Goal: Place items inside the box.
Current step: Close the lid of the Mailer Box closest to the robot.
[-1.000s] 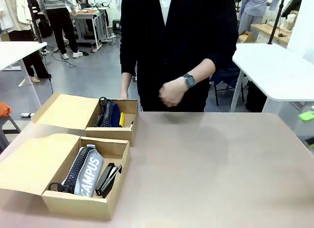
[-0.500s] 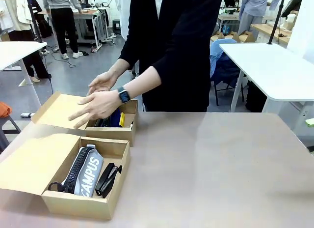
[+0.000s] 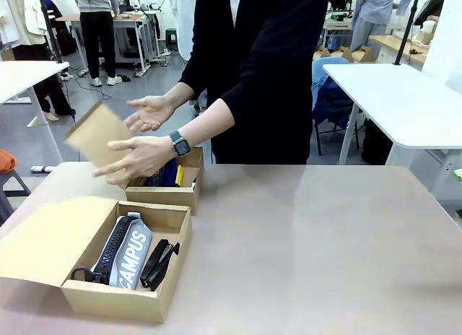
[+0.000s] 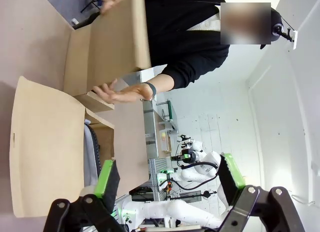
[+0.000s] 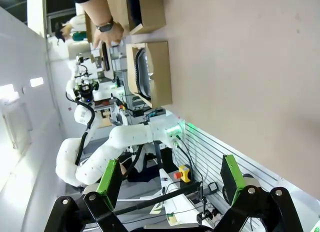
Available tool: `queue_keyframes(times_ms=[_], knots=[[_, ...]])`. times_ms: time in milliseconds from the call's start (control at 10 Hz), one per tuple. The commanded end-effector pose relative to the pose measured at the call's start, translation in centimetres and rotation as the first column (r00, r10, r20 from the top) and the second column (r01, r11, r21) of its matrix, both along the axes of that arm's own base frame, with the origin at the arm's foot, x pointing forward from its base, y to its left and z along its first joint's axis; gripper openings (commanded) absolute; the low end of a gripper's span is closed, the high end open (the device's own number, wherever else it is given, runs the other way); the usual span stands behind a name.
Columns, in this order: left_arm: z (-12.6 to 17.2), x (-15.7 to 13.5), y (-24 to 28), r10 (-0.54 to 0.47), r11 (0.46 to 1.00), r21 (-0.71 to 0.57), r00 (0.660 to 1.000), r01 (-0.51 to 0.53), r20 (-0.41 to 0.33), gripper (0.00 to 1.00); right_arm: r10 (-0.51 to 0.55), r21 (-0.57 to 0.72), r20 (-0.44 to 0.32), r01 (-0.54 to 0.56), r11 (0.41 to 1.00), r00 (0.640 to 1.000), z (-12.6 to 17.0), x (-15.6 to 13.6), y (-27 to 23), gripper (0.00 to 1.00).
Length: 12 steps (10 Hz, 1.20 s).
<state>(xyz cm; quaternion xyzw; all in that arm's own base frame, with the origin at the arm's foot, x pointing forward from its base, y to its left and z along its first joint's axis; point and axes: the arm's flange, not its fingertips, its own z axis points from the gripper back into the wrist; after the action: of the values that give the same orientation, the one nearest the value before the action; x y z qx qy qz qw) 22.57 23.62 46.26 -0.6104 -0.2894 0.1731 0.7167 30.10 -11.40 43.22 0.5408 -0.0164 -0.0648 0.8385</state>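
Near box: an open cardboard box is set at the near left of the table, its lid laid flat to the left. Inside are lodged the grey pencil case, marked "CAMPUS", and, just beside it on the right, the black stapler.

Far box: a second cardboard box is placed directly behind the first, close to it. The navy pencil case is held inside, with a yellow item beside it, possibly the utility knife; too little is seen to be sure. Its lid is raised off the table and appears blurred.

Person: a figure in dark clothing is stationed at the far side. The watch-wearing hand is spread against the raised lid; the other hand is held behind it, palm up.

Left gripper: seen in the left wrist view with fingers spread wide apart, nothing between them, short of the near box's lid.

Right gripper: seen in the right wrist view with fingers likewise parted fully, nothing held, well apart from both boxes.
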Motion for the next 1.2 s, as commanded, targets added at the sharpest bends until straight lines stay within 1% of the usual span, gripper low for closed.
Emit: queue_keyframes(times_ms=[0,400,500,600,700,800,900,1000,1100], knots=[[0.2,-0.1,-0.1,-0.004,1.0,-0.003,1.0,0.004,0.023,1.0,0.015,-0.008,0.003,-0.015,1.0,1.0,0.0,-0.3,-0.3,1.0],[0.2,-0.1,-0.1,-0.004,1.0,-0.003,1.0,0.004,0.023,1.0,0.015,-0.008,0.003,-0.015,1.0,1.0,0.0,-0.3,-0.3,1.0],[0.0,0.0,0.0,0.0,1.0,0.0,1.0,0.0,0.0,1.0,0.015,-0.008,0.003,-0.015,1.0,1.0,0.0,-0.3,-0.3,1.0],[0.7,1.8,-1.2,-0.191,0.966,0.231,0.916,0.112,0.353,1.0,0.015,-0.008,0.003,-0.015,1.0,1.0,0.0,-0.3,-0.3,1.0],[-0.4,3.3,-2.5,-0.443,0.875,0.437,0.709,0.208,0.549,1.0,0.015,-0.008,0.003,-0.015,1.0,1.0,0.0,-0.3,-0.3,1.0],[-2.0,4.4,-2.8,-0.572,0.744,0.667,0.561,0.046,0.599,1.0,0.015,-0.008,0.003,-0.015,1.0,1.0,0.0,-0.3,-0.3,1.0],[-4.1,5.6,-2.3,-0.711,0.562,0.823,0.46,-0.085,0.532,1.0,0.015,-0.008,0.003,-0.015,1.0,1.0,0.0,-0.3,-0.3,1.0],[-6.1,6.7,-1.1,-0.817,0.362,0.914,0.409,-0.185,0.406,1.0,0.015,-0.008,0.003,-0.015,1.0,1.0,0.0,-0.3,-0.3,1.0],[-7.6,7.3,-0.3,-0.874,0.253,0.944,0.368,-0.212,0.317,1.0,0.015,-0.008,0.003,-0.015,1.0,1.0,0.0,-0.3,-0.3,1.0]])
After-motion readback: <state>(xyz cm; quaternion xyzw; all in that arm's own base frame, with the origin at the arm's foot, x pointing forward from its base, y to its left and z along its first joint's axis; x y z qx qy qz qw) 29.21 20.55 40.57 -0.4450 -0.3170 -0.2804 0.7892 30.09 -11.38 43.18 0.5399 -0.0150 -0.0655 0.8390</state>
